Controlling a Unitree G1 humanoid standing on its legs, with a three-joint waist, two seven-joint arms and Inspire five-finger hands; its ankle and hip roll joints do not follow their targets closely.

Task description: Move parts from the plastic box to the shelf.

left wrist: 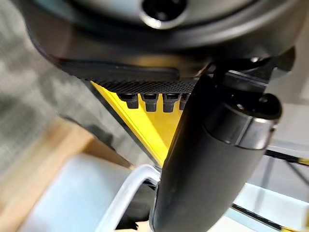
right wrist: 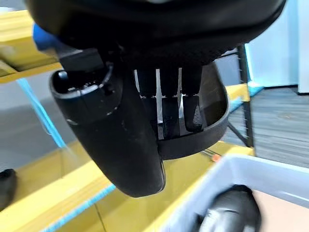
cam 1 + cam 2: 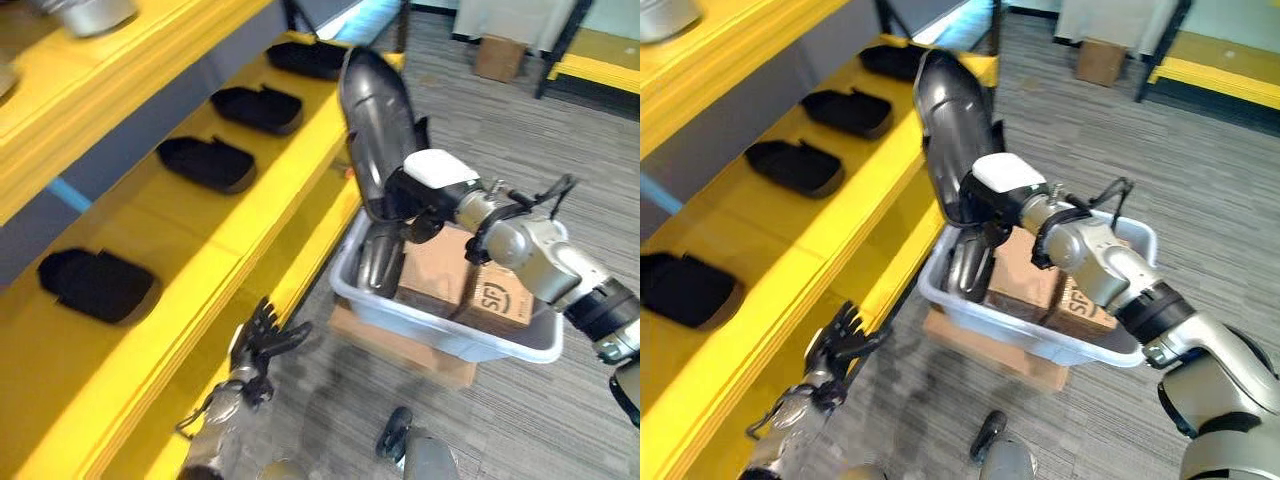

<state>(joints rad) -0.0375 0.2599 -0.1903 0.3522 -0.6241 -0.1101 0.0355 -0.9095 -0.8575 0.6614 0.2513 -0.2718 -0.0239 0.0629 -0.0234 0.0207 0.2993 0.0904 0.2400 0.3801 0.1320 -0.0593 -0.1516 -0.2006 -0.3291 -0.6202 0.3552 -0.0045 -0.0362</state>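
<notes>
My right hand [image 3: 418,198] is shut on the lower end of a long glossy dark part [image 3: 377,115], held upright above the left end of the white plastic box [image 3: 452,336], close to the yellow shelf [image 3: 250,225]. In the right wrist view its fingers [image 2: 169,106] curl over the part's rim [image 2: 215,121]. A second dark part [image 3: 377,258] leans inside the box beside brown cartons [image 3: 440,272]. Several black parts [image 3: 207,163] lie in a row on the shelf. My left hand [image 3: 258,345] hangs open, low by the shelf's front edge.
The plastic box rests on a cardboard box [image 3: 400,348] on the grey carpet. An upper yellow shelf carries a grey metal object [image 3: 85,12]. A cardboard box [image 3: 498,57] and another yellow rack [image 3: 600,70] stand farther back.
</notes>
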